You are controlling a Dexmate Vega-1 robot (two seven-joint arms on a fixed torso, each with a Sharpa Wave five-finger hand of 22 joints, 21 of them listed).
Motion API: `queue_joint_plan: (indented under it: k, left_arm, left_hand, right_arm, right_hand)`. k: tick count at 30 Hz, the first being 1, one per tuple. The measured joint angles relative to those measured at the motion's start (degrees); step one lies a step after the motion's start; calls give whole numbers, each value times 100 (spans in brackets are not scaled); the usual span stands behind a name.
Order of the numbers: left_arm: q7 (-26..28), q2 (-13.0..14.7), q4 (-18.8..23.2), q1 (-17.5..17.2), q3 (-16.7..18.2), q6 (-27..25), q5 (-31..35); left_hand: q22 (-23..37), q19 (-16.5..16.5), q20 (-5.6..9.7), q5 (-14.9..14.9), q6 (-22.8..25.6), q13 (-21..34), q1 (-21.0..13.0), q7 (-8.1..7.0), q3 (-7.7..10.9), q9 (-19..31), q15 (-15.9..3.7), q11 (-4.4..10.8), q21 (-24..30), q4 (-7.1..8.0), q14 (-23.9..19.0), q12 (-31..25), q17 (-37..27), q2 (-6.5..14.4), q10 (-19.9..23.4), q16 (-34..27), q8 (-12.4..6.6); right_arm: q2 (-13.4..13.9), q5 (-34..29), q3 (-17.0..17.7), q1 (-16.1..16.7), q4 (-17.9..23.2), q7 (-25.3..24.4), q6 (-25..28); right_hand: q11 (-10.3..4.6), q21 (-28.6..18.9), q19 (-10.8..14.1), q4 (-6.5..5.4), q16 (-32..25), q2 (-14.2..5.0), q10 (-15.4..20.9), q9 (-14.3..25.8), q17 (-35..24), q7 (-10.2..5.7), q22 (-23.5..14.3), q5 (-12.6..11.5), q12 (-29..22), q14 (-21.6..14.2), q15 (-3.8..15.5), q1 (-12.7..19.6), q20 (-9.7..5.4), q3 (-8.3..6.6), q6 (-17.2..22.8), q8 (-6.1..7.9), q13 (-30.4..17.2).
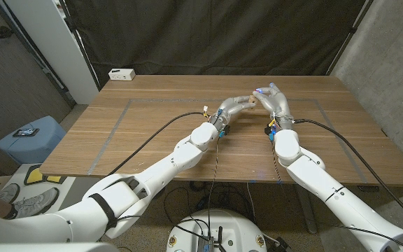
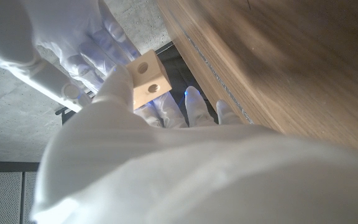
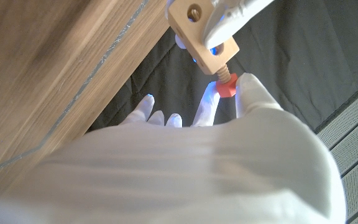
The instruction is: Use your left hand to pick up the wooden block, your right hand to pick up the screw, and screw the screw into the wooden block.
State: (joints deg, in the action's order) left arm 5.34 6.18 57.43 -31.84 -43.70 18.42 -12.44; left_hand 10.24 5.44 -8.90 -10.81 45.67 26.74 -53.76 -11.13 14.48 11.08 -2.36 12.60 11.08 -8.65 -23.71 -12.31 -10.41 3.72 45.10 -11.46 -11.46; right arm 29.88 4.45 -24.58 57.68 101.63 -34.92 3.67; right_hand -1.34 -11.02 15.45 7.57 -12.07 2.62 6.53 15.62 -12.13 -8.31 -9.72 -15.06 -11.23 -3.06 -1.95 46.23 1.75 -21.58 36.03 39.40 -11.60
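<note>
My left hand (image 1: 233, 110) grips the wooden block (image 3: 201, 34) above the worktop (image 1: 152, 140). My right hand (image 1: 275, 103) is open around the red-headed screw (image 3: 226, 85), threaded into the block's hole. Block looks light and rigid; I'd hold its faces. Small screw head could slip.

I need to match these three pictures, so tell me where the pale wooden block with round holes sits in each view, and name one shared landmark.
Head view: the pale wooden block with round holes is held above the table's far middle, between the two hands.
Left wrist view: the block is upper middle, gripped by the left hand.
Right wrist view: the block is at the top, the red-headed screw entering it.
Shared landmark: the wooden table.
</note>
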Motion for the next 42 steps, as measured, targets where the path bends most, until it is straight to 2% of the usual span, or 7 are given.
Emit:
queue_joint_plan:
  k: [42]
  left_arm:
    - [-10, 9, 28, -34, 26, 6, -42]
  left_hand:
    - [0, 0, 0, -22, -86, -23, -36, -5, 37, -5, -30, -11, 0, -10, 30, 38, 0, 36, -72, 0, 2]
  right_arm:
    - [16, -201, -46, -5, 27, -48, 33]
  right_hand:
    - [-82, 0, 1, 45, 0, -45, -41, 50, 1, -72, 0, -22, -1, 0, 1, -45, 0, 44, 51, 71, 1]
